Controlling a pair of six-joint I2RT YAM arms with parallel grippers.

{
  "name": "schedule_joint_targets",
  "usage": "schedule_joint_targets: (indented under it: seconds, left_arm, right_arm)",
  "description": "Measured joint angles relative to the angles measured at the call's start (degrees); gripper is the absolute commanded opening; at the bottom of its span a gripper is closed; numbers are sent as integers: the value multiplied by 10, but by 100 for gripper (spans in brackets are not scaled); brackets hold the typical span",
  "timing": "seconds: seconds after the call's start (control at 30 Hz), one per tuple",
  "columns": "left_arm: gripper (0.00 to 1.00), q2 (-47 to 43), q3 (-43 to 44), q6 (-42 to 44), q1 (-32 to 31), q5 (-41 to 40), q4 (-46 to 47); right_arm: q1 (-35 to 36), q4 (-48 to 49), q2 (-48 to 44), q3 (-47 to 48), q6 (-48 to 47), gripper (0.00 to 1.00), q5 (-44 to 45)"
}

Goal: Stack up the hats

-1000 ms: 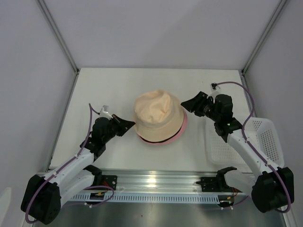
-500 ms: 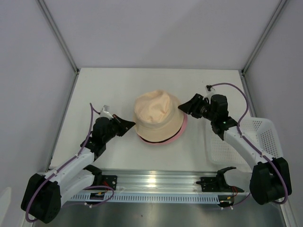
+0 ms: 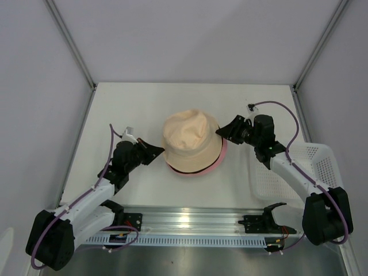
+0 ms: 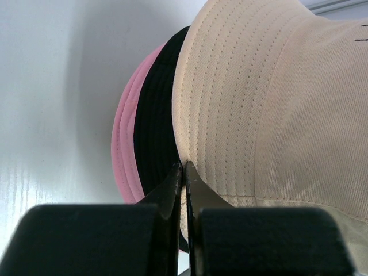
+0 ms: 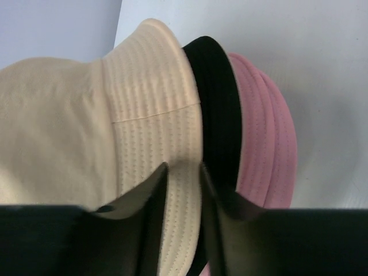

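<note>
Pinching the top brim of the hat stack from the left, with my other fingers parted at its right edge.
Under the beige hat [image 3: 190, 138] only brims show. The black hat [image 4: 155, 126] is a dark band and the pink brim [image 4: 123, 149] lies lowest; I cannot tell if it is one pink hat or several. My left gripper [image 4: 184, 171] is closed to a slit on the beige brim's edge. My right gripper [image 5: 184, 172] stands slightly parted with beige brim in the gap, contact unclear. My right arm crosses one white mesh tray [image 3: 325, 167]. The stack sits mid-table [image 3: 138, 109].
</note>
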Motion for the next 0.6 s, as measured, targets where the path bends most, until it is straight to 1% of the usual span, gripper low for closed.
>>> schedule_joint_targets:
  seconds: [0.03,0.07,0.13,0.17,0.4,0.6]
  left_arm:
    - [1,1,2,1,0,0,-1]
    - [1,2,3,2,0,0,-3]
    - [1,5,4,5,0,-2,-6]
    - [1,6,4,5,0,-2,-9]
    - [1,18,22,10,0,-11,-30]
    - [1,54,39,10,-1,-14,-37]
  right_arm:
    - [0,1,0,0,-1,22,0]
    - [0,1,0,0,2,14,0]
    - [0,0,1,0,4,3,2]
    - [0,0,1,0,5,0,2]
    - [0,0,2,-1,8,0,7]
    - [1,-4,2,-8,-1,0,27]
